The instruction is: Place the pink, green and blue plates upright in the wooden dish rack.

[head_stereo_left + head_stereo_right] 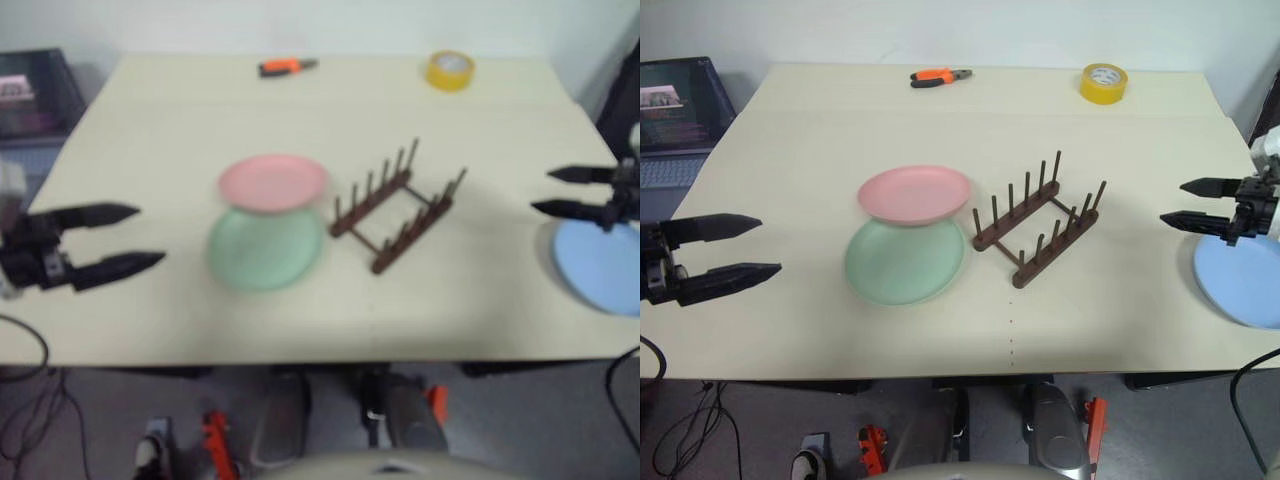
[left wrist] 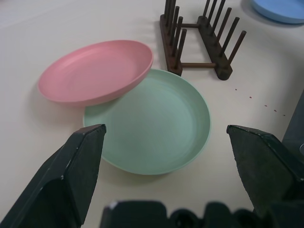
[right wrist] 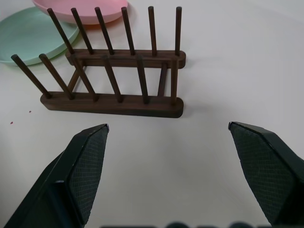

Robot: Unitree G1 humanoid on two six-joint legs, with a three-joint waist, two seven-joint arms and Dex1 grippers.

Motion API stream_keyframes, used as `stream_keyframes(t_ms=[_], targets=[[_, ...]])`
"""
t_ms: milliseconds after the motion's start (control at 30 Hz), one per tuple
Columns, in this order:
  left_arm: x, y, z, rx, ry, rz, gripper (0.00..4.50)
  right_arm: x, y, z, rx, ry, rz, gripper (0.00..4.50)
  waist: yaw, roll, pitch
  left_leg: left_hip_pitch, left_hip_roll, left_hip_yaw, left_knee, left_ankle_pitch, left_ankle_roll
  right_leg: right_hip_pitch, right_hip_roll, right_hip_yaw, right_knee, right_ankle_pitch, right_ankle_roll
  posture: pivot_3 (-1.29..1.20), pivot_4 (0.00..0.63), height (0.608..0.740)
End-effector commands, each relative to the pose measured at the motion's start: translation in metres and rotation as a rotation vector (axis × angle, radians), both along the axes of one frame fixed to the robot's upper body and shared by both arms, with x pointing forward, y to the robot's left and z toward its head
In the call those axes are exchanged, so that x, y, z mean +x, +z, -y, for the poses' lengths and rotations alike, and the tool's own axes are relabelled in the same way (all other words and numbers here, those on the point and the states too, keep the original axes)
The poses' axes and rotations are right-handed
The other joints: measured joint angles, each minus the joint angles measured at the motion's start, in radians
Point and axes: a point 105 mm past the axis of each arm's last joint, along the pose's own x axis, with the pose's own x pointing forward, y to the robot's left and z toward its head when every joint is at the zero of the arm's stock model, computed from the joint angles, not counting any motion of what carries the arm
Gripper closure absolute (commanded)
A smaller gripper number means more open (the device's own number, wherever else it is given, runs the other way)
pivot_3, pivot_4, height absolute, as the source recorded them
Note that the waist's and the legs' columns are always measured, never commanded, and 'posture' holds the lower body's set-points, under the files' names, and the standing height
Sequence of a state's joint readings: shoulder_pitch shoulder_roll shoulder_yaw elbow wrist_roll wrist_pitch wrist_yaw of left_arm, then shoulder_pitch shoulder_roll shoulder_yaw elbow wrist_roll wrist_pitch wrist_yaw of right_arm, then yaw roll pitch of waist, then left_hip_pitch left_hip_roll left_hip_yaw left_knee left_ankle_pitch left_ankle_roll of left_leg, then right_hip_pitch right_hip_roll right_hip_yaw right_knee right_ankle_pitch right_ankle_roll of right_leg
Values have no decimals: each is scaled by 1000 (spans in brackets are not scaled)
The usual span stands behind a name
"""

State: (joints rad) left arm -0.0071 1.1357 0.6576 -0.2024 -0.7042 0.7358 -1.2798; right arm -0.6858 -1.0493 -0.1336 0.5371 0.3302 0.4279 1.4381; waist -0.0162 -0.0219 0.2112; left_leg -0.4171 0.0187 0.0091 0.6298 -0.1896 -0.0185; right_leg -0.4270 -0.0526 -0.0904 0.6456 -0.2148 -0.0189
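Note:
The pink plate lies at the table's middle, its near edge resting on the green plate in front of it. To their right stands the dark wooden dish rack with nothing between its pegs. The blue plate lies flat at the table's right edge. My left gripper hovers open left of the green plate, pointing at it. Just above the blue plate's far edge my right gripper is open, pointing toward the rack. The left wrist view shows both stacked plates ahead of the open fingers.
Orange-handled pliers and a roll of yellow tape lie at the table's far edge. A laptop sits on a surface past the table's left side. Bare tabletop surrounds the plates and rack.

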Motion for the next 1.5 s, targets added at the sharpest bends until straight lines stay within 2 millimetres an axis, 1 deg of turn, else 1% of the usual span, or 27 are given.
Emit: stream_keyframes(t_ms=[33,133,200,267,333,400,467,533,600,667,733,800,867,967,1067,1267,1400,1500], targets=[[-1,8,4,23,-26,25,0,-3,15,-2,-22,24,41,67,0,0,0,0,0,0,0,0,0,0,0,0,0,0,0,0,150,740],[-4,7,5,39,-36,23,0,-2,14,-3,-22,25,42,67,0,0,0,0,0,0,0,0,0,0,0,0,0,0,0,0,150,740],[-6,22,28,58,-117,78,0,-1,19,0,-23,12,62,67,1,0,0,0,0,0,0,0,0,0,0,0,0,0,0,0,150,740],[-7,27,39,67,-150,100,0,-1,21,3,-23,3,70,67,8,-1,0,0,0,0,0,0,0,0,0,1,0,0,0,0,150,740],[-1,13,79,64,-235,119,0,0,16,6,-39,-12,67,67,13,1,-1,0,-1,0,0,0,0,1,0,1,-1,0,1,0,150,740],[9,-2,122,32,-272,138,0,-2,18,3,-35,-5,84,67,24,4,-2,1,-2,0,0,0,0,3,0,3,-1,1,2,0,150,740],[16,-17,151,17,-272,126,0,-3,21,0,-28,-2,102,67,34,3,-1,2,-4,0,1,0,1,5,0,5,-1,6,10,0,150,740],[27,-35,174,37,-237,105,0,-7,23,-5,-30,9,110,67,37,1,0,1,-4,1,4,1,1,4,3,8,0,7,12,0,150,740],[31,-49,195,22,-234,56,0,-10,28,-10,-39,30,124,67,38,0,-1,1,-5,2,4,0,1,4,4,10,0,7,13,0,150,740],[40,-64,210,32,-190,-8,0,-13,29,-12,-47,32,132,67,36,0,0,1,-6,3,6,0,1,5,5,12,-1,9,15,0,150,740],[49,-74,223,43,-140,-38,0,-17,30,-14,-53,30,133,67,37,0,0,1,-6,3,9,0,2,5,6,14,0,9,16,0,150,740],[48,-86,239,65,-159,-71,0,-26,32,-15,-59,35,128,67,38,0,0,1,-6,3,12,0,2,5,9,16,0,10,16,0,150,740],[46,-95,249,76,-176,-105,0,-32,32,-16,-57,34,123,67,38,0,0,0,-6,2,13,-1,3,6,11,17,0,10,16,0,150,740],[54,-113,256,151,-158,-124,0,-38,25,-18,-55,18,101,67,37,0,0,0,-6,1,14,-1,3,6,12,20,0,10,16,0,150,740],[60,-130,271,188,-177,-129,0,-46,22,-19,-44,-14,102,67,39,0,-1,1,-6,1,15,-1,3,6,13,21,0,9,13,0,150,740],[75,-145,297,223,-195,-75,0,-54,23,-18,-45,-59,119,67,40,1,-1,0,-7,1,16,-1,4,6,13,24,-1,9,12,0,150,740],[86,-150,313,261,-203,-14,0,-57,20,-19,-55,-69,116,67,40,1,-2,0,-7,2,17,-1,4,7,13,24,-2,9,13,0,150,740],[89,-148,317,250,-199,-11,629,-59,20,-19,-58,-74,115,0,40,1,-2,0,-7,2,17,-1,4,8,12,24,-2,9,13,0,150,740]])
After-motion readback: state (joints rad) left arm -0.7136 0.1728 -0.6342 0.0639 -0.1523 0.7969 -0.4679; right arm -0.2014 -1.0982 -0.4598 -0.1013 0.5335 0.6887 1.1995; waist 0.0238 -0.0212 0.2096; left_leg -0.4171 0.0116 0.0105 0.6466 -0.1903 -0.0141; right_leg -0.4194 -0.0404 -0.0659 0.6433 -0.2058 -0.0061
